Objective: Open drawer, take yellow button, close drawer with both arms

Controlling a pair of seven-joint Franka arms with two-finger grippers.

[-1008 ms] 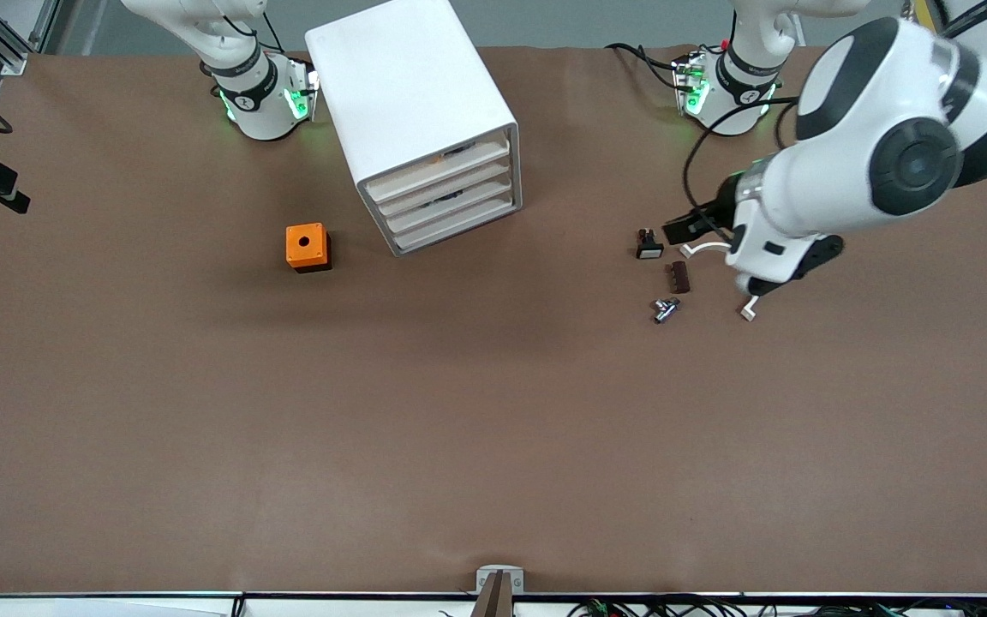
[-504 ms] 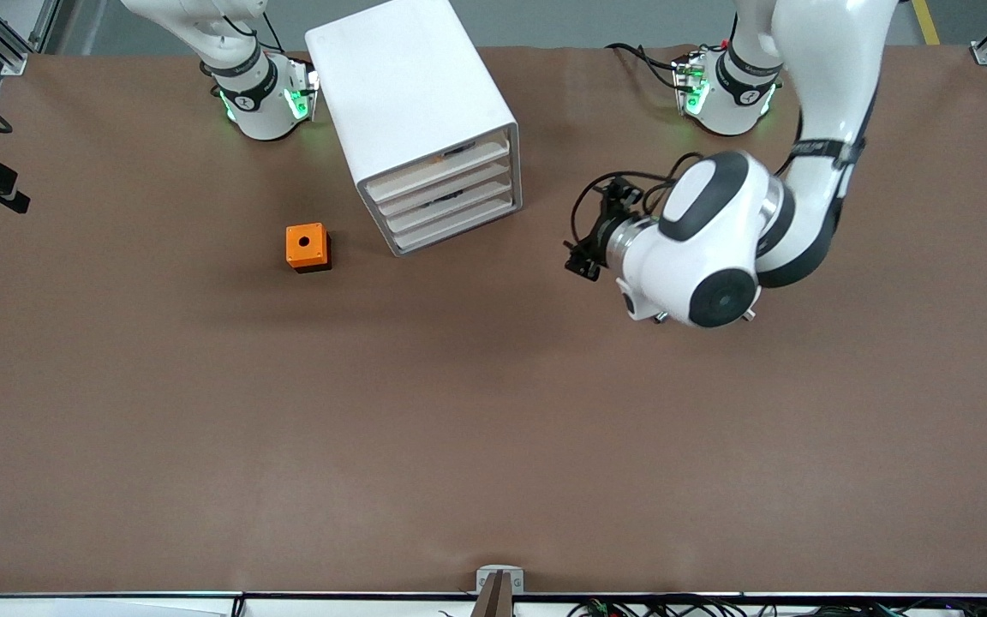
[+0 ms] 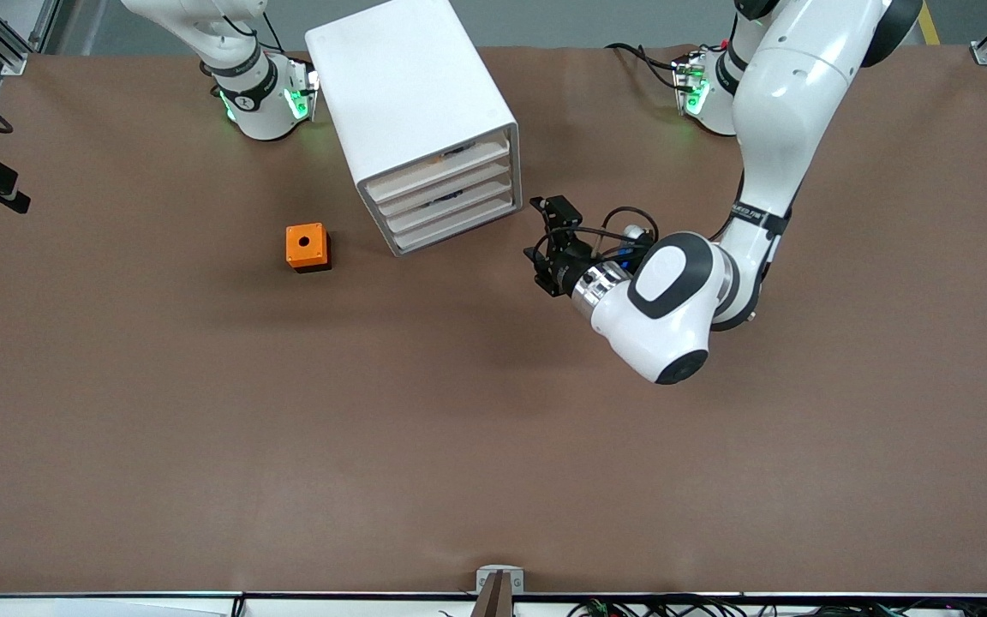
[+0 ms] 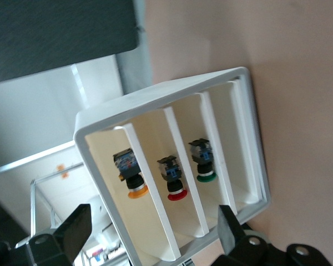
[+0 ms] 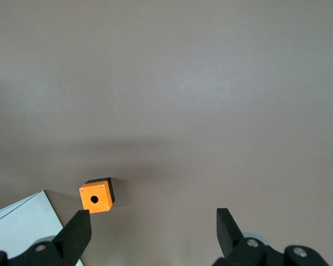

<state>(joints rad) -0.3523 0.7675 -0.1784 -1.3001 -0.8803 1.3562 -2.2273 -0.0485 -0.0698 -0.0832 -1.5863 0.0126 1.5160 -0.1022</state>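
Fingers of the left gripper (image 3: 547,244) stood wide and empty, in front of the white cabinet (image 3: 412,111), near its shut top drawer (image 3: 440,167). Right gripper (image 5: 150,233), also wide open, waited high over the bench (image 3: 373,428). Nothing looked done yet: the orange button (image 4: 131,176) sat inside.

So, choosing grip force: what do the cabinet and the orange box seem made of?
Cabinet: probably moulded plastic, smooth matte white, with rounded edges and thin shelf walls. Orange box: likely hard plastic, satin orange lid on a black base, small corner screws.
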